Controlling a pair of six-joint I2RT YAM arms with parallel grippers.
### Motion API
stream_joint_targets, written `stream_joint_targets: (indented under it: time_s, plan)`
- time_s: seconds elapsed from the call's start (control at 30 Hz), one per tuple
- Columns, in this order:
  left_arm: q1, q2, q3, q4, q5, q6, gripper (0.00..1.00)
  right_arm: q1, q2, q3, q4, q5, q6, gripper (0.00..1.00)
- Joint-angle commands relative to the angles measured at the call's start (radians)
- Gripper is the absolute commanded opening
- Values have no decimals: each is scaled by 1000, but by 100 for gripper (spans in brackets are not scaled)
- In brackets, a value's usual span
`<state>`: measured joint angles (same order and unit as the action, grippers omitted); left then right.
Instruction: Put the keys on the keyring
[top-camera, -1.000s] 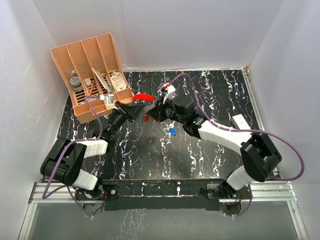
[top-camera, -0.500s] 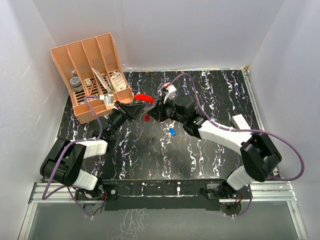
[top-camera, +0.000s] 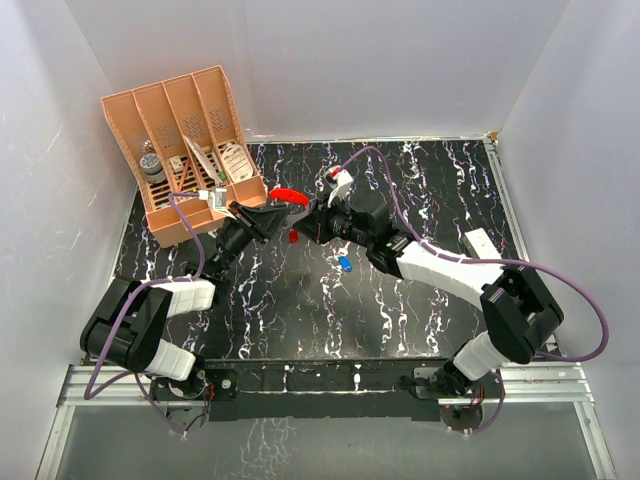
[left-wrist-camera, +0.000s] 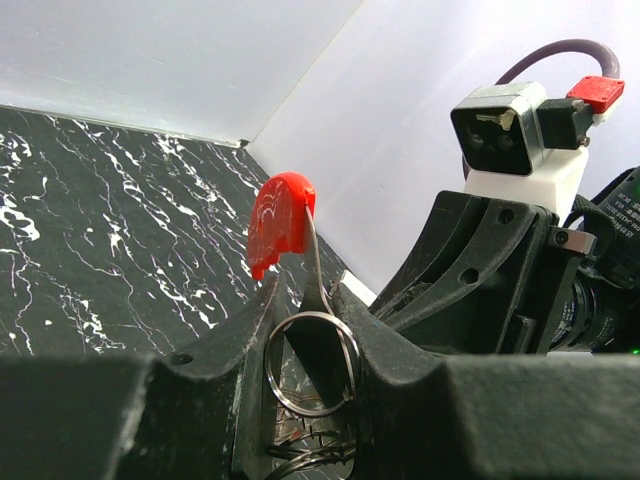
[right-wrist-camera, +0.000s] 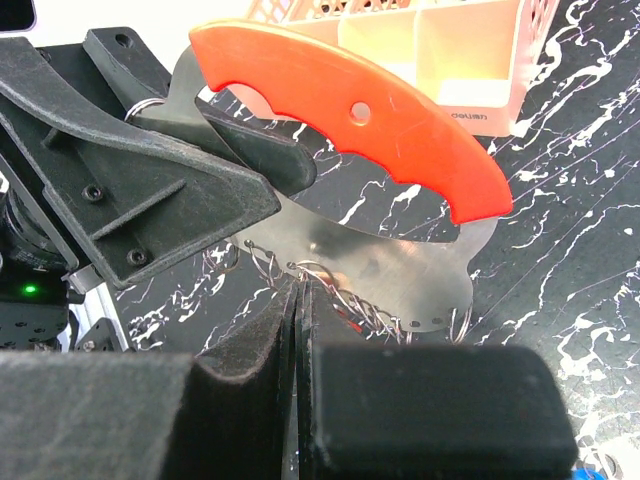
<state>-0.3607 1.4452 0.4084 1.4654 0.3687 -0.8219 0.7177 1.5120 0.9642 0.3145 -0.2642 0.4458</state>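
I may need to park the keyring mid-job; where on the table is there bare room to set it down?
Bare table in the near middle, between the two arms below the blue key, and far right behind the right arm. Crowded by the orange organizer, where both fingers meet at the keyring.

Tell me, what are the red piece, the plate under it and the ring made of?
Red piece: likely plastic, glossy, evenly coloured. Plate: probably polished metal, mirroring the tabletop. Ring: seemingly steel wire, shiny, coiled double.
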Motion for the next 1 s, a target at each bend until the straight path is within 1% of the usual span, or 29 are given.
stream_joint_targets:
  time_s: [0.0,0.7,0.97]
  plan:
    - [3,-41,9,117,-17,10,0,-4,-38,-6,62,1,9,0]
    - [2,-65,6,108,-25,13,0,-21,-42,-28,61,2,47,0]
    - [2,-66,10,99,-50,6,0,-22,-49,-45,75,-13,60,0]
